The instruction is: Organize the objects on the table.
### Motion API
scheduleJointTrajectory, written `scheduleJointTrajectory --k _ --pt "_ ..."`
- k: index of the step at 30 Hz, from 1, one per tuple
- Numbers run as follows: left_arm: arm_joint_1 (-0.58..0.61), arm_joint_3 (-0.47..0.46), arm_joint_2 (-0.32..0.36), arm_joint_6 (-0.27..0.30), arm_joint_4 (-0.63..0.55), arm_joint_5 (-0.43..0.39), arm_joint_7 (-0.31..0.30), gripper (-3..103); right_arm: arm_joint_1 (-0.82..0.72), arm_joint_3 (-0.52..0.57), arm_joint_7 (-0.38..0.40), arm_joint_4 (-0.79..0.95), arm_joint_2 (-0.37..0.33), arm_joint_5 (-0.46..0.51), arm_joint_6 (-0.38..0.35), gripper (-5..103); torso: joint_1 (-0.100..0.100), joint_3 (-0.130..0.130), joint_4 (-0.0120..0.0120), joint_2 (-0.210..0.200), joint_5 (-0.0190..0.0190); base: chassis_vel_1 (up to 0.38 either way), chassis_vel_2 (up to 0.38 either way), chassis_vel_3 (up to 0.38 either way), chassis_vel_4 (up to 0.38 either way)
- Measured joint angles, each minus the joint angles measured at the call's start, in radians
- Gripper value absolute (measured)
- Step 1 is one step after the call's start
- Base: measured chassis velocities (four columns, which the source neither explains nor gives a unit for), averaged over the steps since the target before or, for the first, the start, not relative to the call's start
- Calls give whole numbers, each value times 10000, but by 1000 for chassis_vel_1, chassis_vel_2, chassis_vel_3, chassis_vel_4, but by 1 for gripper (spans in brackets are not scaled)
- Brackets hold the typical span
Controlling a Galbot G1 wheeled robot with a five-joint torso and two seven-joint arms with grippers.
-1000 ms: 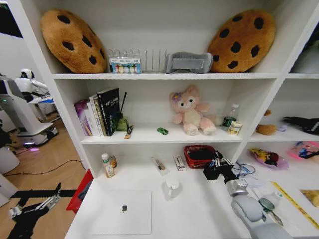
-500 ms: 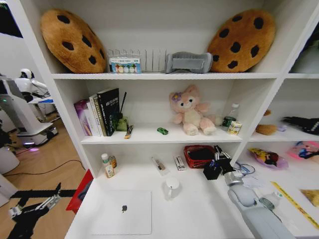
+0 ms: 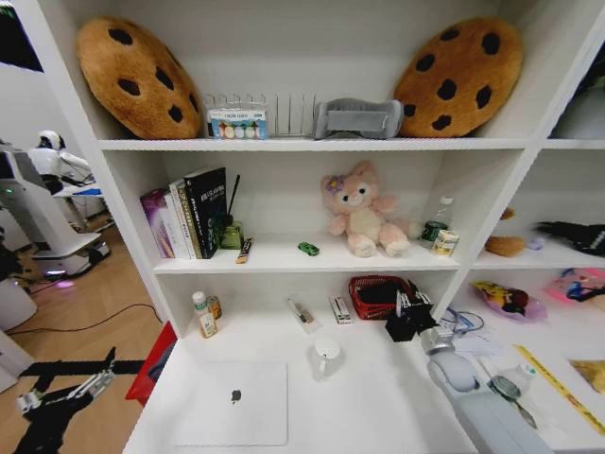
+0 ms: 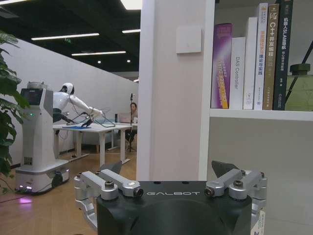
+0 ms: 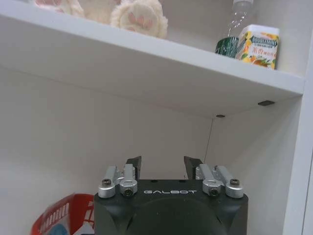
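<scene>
Right gripper [image 3: 408, 319]: raised over the right part of the desk, just in front of the red basket [image 3: 371, 295]; fingers slightly parted with a narrow gap, pinching nothing, as seen in the right wrist view [image 5: 162, 165].
Left gripper [image 3: 59, 397]: low at the near left, beside and below the desk edge, over the wood floor; fingers spread wide, nothing between them in the left wrist view [image 4: 166, 171].
Desk [image 3: 378, 397]: white top under the shelves, reaching from near to the back wall.
Laptop [image 3: 233, 402]: closed, silver, dark logo up, flat at the near left of the desk.
Toy car [image 3: 308, 249]: green, on the middle shelf, left of the plush toy [image 3: 362, 213], apart from it.
Mug [image 3: 326, 357]: white, on the desk just right of the laptop.
Ruler [image 3: 560, 386]: yellow, lying at the far right of the desk.
Books [image 3: 189, 213]: upright at the left of the middle shelf; spines also in the left wrist view [image 4: 249, 56].
Cushions: cookie-shaped, one at the left [image 3: 137, 76] and one at the right [image 3: 458, 76] of the top shelf.
Bottle [image 3: 435, 224]: right of the plush toy on the middle shelf, with a small carton [image 5: 258, 45] beside it.
</scene>
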Motion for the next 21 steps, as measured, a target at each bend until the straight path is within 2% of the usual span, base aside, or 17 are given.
scheduleJointTrajectory --k 2,3,5,6,8,9,11,12,14,15,17,18,20,21 --pt "0 0 0 0 0 0 0 100 -634 232 110 680 -44 87 -111 58 0 0 -1 0 -1 0 0 0 0" --pt "0 0 0 0 0 0 0 100 -634 232 110 680 -44 87 -111 58 0 0 -1 0 -1 0 0 0 0" --pt "0 0 0 0 -1 0 0 100 -1525 576 322 1661 -34 280 -304 69 -3 -1 -1 1 -1 0 0 0 0" --pt "0 0 0 0 -1 0 0 100 -1525 576 322 1661 -34 280 -304 69 -3 -1 -1 1 -1 0 0 0 0" --pt "0 0 0 0 0 0 0 100 -2270 935 418 2391 52 509 -494 79 -3 -1 0 1 0 0 0 0 0" --pt "0 0 0 0 0 0 0 100 -2270 935 418 2391 52 509 -494 79 -3 -1 0 1 0 0 0 0 0" --pt "0 0 0 0 0 -1 0 100 -3500 1590 551 3443 328 517 -656 90 -3 -1 -2 1 -1 0 0 0 0" --pt "0 0 0 0 0 -1 0 100 -3500 1590 551 3443 328 517 -656 90 -3 -1 -2 1 -1 0 0 0 0" --pt "0 0 1 0 0 -1 0 100 -4557 2175 756 4354 818 452 -805 99 -3 -1 -3 2 -2 0 0 0 0" --pt "0 0 1 0 0 -1 0 100 -4557 2175 756 4354 818 452 -805 99 -3 -1 -3 2 -2 0 0 0 0" --pt "0 0 0 0 -1 0 0 100 -5455 2749 1051 4931 1605 17 -672 100 -3 -2 -2 2 1 0 0 0 0" --pt "0 0 0 0 -1 0 0 100 -5455 2749 1051 4931 1605 17 -672 100 -3 -2 -2 2 1 0 0 0 0" --pt "0 0 1 0 0 0 0 100 -6011 3299 1439 5184 2307 -284 -651 100 -3 -2 -3 2 -1 0 0 0 0" --pt "0 0 1 0 0 0 0 100 -6011 3299 1439 5184 2307 -284 -651 100 -3 -2 -3 2 -1 0 0 0 0"
